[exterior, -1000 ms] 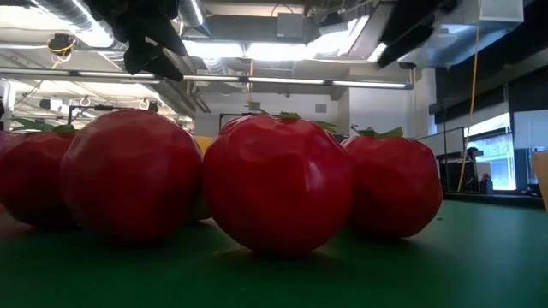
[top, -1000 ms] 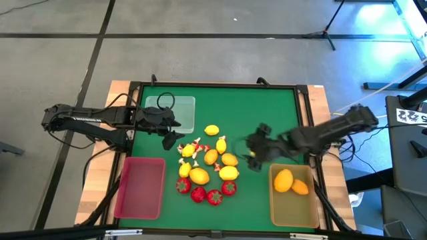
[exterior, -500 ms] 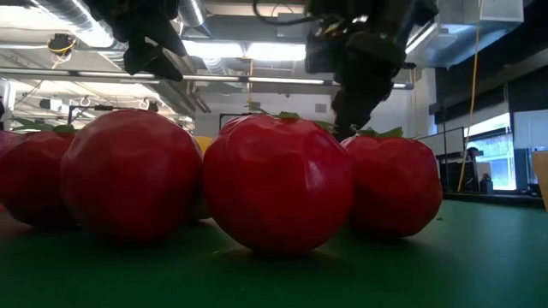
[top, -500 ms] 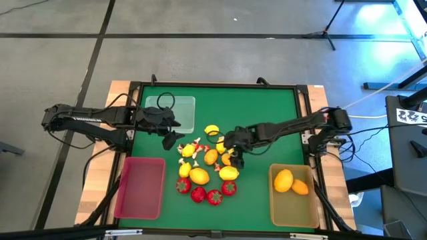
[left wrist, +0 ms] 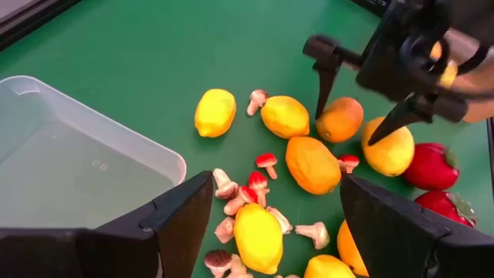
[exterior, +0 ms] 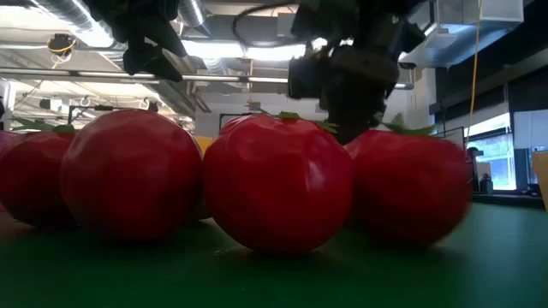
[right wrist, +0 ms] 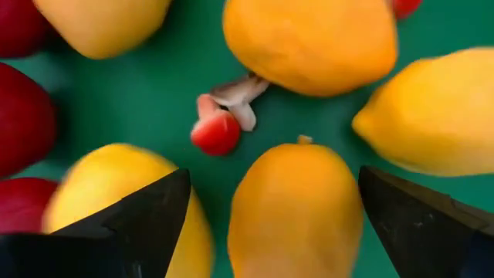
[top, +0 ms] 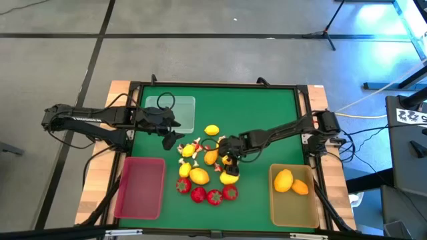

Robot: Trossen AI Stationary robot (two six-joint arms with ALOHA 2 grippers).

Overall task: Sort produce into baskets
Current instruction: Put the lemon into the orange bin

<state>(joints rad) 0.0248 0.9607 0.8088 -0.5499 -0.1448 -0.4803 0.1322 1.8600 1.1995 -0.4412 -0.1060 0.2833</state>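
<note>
Risk: we judge the right gripper (top: 229, 160), fingers spread wide and empty, low over the crowded heap in the middle of the mat; closing there could nudge neighbouring lemons (top: 198, 176) or pinch the mushroom (right wrist: 218, 123) beside the orange fruit (right wrist: 296, 208).

Baskets: three — clear basket (top: 189, 113), red basket (top: 140, 187), tan basket (top: 293, 200), which holds two fruit.

Tomatoes (top: 213, 196): four.

Left gripper (top: 175, 138), fingers wide and empty, waits by the clear basket.
</note>
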